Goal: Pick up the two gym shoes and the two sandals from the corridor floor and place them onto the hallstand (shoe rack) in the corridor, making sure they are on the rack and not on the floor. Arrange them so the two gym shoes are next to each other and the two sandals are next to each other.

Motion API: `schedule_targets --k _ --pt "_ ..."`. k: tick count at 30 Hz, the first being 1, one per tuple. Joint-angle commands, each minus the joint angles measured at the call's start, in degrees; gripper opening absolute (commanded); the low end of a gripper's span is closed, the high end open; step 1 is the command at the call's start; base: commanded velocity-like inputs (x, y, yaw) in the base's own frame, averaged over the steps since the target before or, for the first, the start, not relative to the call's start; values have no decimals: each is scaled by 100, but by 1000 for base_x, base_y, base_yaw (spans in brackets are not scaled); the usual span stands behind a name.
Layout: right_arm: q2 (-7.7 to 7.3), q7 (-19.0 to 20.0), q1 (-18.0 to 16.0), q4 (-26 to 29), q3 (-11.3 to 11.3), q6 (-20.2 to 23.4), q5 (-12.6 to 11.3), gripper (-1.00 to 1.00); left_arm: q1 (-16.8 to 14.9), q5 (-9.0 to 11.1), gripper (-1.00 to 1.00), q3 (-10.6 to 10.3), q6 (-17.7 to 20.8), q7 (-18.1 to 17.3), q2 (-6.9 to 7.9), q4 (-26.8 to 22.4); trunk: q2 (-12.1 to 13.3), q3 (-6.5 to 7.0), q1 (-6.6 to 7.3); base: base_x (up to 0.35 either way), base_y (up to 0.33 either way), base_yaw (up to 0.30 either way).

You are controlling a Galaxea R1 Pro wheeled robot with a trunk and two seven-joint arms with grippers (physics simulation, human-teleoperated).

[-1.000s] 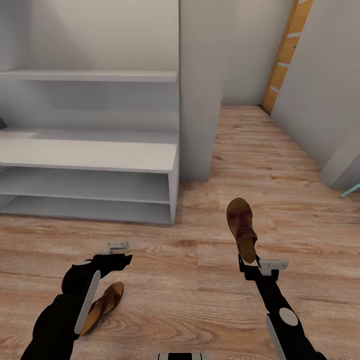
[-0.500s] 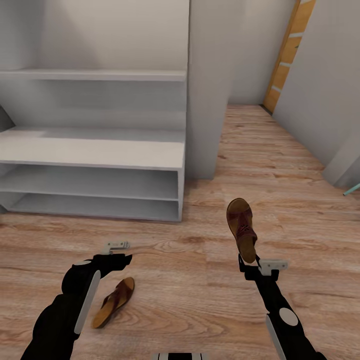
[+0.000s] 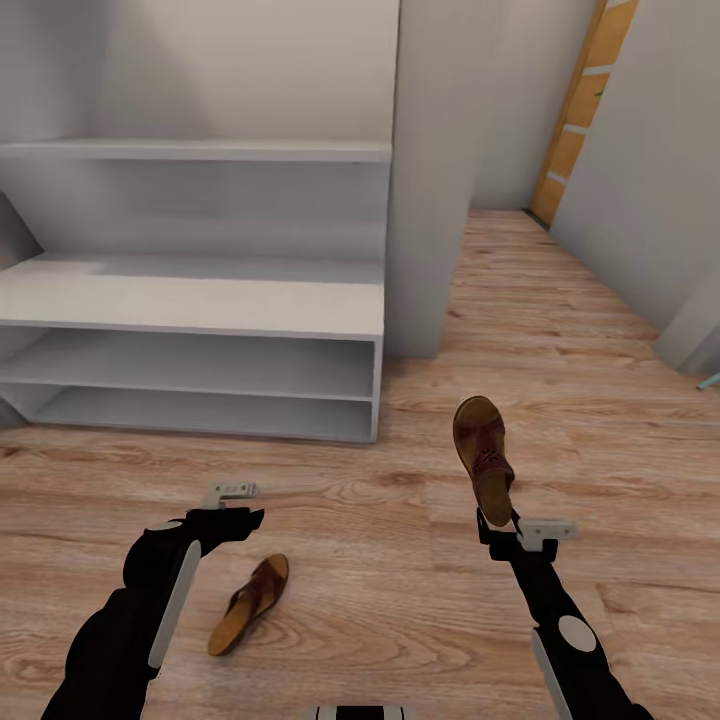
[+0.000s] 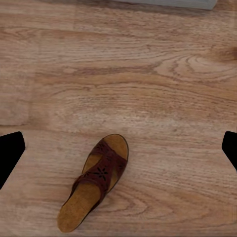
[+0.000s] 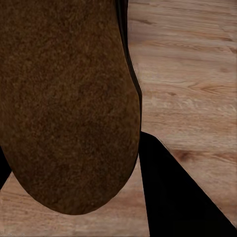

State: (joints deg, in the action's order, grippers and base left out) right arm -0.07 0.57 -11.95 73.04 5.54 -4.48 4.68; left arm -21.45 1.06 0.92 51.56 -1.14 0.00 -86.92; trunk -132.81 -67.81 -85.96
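1. One sandal [image 3: 484, 457], dark reddish-brown leather with wide perforated straps, stood upright at lower centre-right of the head view, toe uppermost, heel clamped in the right gripper [image 3: 497, 528]. Its brown footbed [image 5: 64, 103] faced the right wrist camera.
2. The second sandal [image 3: 251, 603] lay flat on the corridor floor [image 3: 400, 560] at lower left, tan footbed up, angled diagonally.
3. The hallstand [image 3: 200, 300], white-grey with a thick top and two open lower tiers, occupied the upper left, its surfaces bare.
4. The floor was light brown wood plank.
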Motion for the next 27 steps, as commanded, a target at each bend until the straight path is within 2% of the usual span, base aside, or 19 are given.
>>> schedule_targets --k 1,5,16,27 --pt "1 5 0 0 0 -2 -20 -100 0 -1 100 1 -1 0 0 0 0 0 0 0 308 0" --pt "-1 5 0 0 0 -8 -12 -100 0 -1 100 4 1 0 0 0 0 0 0 0 235 0" --pt "-2 5 0 0 0 -5 -11 -100 0 -1 100 4 1 0 0 0 0 0 0 0 62 0" --pt "-2 5 0 0 0 -9 -11 -100 0 6 100 18 2 0 0 0 0 0 0 0 250 0"
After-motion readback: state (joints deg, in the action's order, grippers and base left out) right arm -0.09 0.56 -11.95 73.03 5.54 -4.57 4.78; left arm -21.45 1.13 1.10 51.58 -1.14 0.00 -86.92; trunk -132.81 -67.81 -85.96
